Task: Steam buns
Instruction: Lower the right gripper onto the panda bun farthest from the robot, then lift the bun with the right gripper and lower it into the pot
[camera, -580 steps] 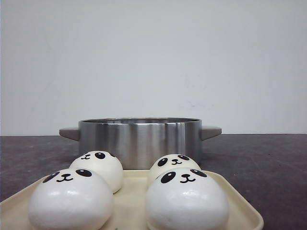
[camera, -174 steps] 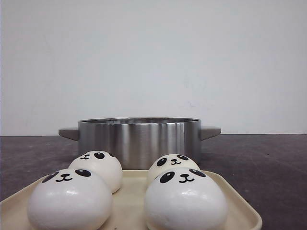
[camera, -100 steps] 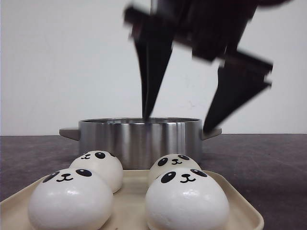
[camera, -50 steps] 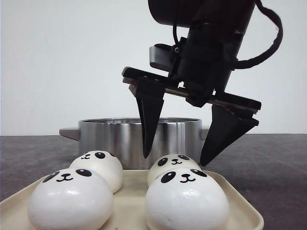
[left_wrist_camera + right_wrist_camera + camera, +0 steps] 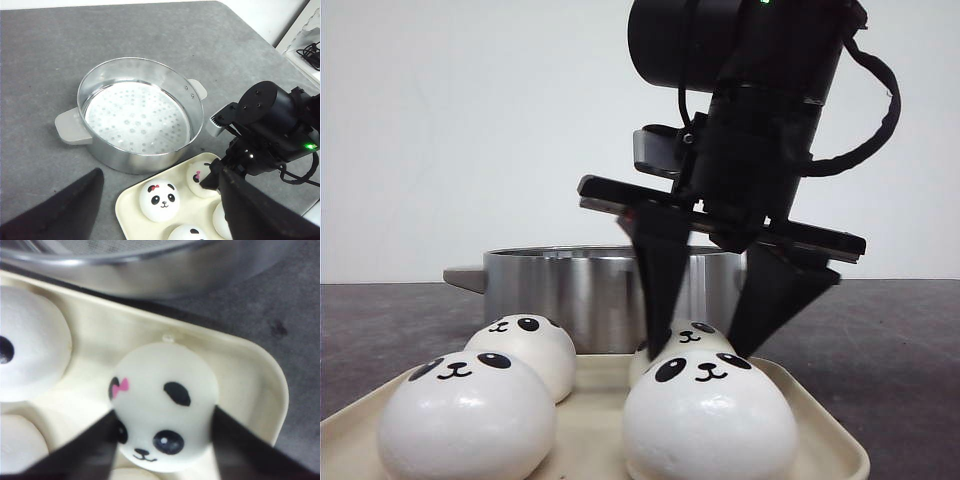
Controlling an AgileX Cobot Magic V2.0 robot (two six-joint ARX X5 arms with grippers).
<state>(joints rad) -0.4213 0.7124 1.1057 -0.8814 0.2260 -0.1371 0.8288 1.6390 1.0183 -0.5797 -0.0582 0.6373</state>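
Fingers (image 5: 85, 450) of the right arm flank a rear bun (image 5: 162, 405), touching it.

A steel pot (image 5: 140, 117) with a perforated white insert (image 5: 136, 116) and two grey handles stands on the dark grey desk (image 5: 45, 60). Just beside it lies a cream tray (image 5: 825, 440). A white wall (image 5: 470, 120) rises behind.

No readable text, labels, brands, numbers or signs anywhere: none on pot, tray, buns, table or arm. Only painted panda faces, no lettering.
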